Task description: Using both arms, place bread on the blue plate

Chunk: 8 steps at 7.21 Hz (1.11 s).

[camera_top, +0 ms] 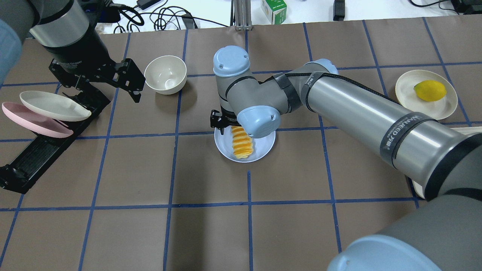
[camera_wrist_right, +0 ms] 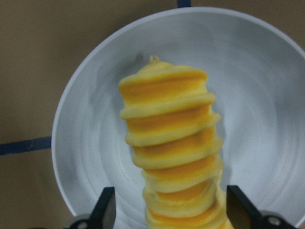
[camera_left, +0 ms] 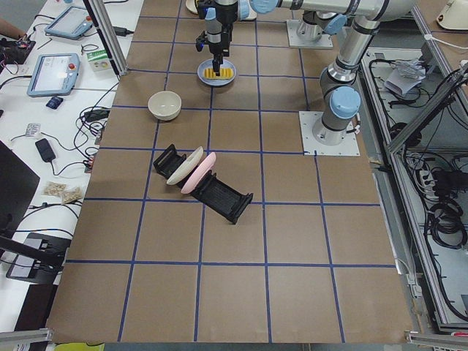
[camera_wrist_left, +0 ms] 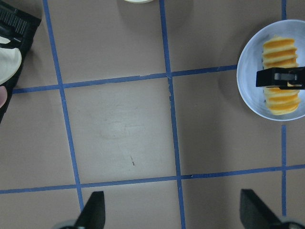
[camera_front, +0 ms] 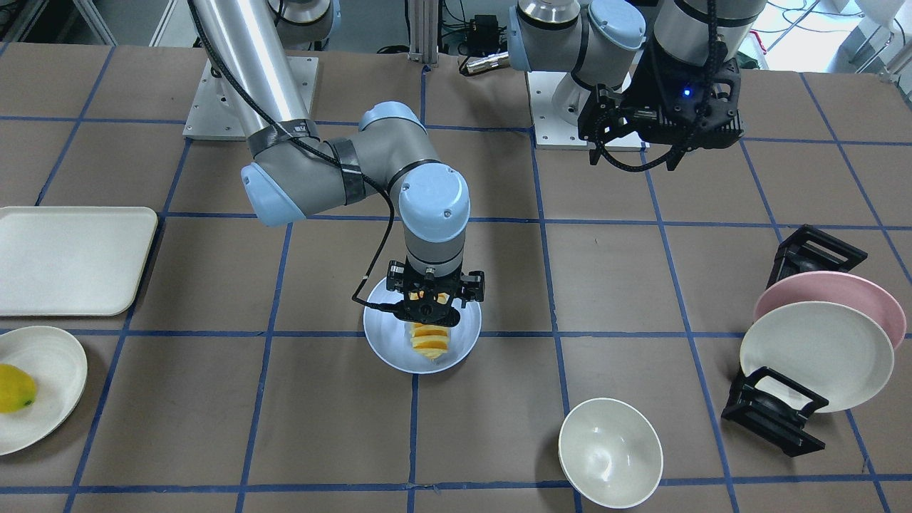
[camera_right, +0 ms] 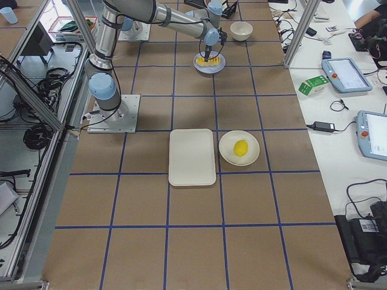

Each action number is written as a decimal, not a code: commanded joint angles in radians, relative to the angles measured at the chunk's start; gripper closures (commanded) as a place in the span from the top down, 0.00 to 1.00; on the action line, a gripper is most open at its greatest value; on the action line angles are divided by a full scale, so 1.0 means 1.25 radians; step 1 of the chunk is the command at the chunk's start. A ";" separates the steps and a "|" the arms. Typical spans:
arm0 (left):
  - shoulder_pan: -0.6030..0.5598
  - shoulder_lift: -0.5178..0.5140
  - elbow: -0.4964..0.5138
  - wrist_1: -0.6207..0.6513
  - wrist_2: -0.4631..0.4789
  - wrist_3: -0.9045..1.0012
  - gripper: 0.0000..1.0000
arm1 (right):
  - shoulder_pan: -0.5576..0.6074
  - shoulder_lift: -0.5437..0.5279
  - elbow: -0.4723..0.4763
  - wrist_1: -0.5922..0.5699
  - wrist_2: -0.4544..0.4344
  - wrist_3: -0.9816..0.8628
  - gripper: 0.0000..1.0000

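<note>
The bread (camera_front: pixel 429 340) lies lengthwise on the blue plate (camera_front: pixel 385 342) near the table's middle, and both show in the overhead view (camera_top: pixel 241 143) (camera_top: pixel 265 145). My right gripper (camera_front: pixel 432 306) points straight down over the loaf's far end. In the right wrist view its fingers (camera_wrist_right: pixel 107 210) stand wide apart on either side of the bread (camera_wrist_right: pixel 169 138), open, with a gap on one side. My left gripper (camera_front: pixel 634 157) hangs high near its base, open and empty. Its wrist view shows plate (camera_wrist_left: pixel 248 81) and bread (camera_wrist_left: pixel 281 98) at a distance.
A white bowl (camera_front: pixel 609 452) stands by the front edge. A black rack (camera_front: pixel 773 413) holds a pink plate (camera_front: pixel 855 292) and a cream plate (camera_front: pixel 819 356) below the left gripper. A cream tray (camera_front: pixel 71 260) and a cream plate with a yellow fruit (camera_front: pixel 14 388) sit on the right arm's side.
</note>
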 commanded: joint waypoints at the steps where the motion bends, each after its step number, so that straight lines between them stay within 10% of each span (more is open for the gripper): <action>1: 0.001 0.001 0.000 0.000 0.000 0.000 1.00 | -0.042 -0.080 -0.002 0.074 -0.009 -0.049 1.00; 8: 0.002 0.002 0.000 0.018 0.001 -0.001 1.00 | -0.377 -0.348 0.003 0.293 -0.051 -0.397 1.00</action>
